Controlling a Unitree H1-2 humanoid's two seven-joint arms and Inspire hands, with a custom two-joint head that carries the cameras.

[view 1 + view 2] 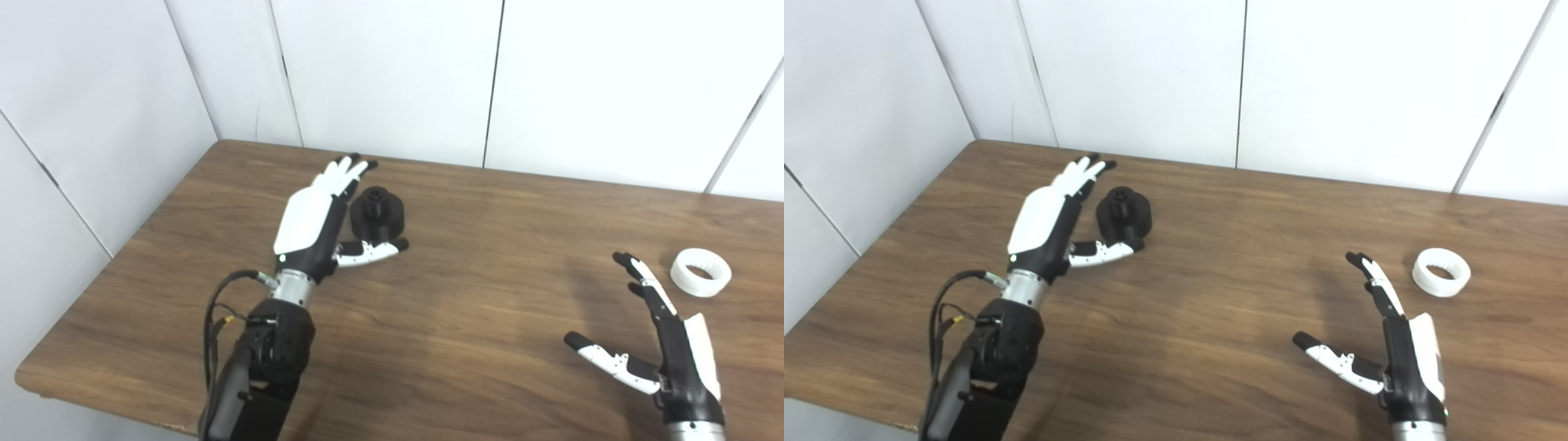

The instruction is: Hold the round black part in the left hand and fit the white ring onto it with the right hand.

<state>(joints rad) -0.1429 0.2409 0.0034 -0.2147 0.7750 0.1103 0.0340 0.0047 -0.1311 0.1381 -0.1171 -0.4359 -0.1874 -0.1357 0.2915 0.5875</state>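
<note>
The left robot hand (318,217) is held spread above the bench (465,306), fingers straight and thumb out, near the black part (378,212) without gripping it; contact is hard to judge. The right robot hand (664,331) is hovering open and empty, near the white ring (701,272).

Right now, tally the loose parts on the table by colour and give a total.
Black: 1, the round black part beside the open left hand.
White: 1, the white ring beyond the open right hand.
Total: 2
</note>
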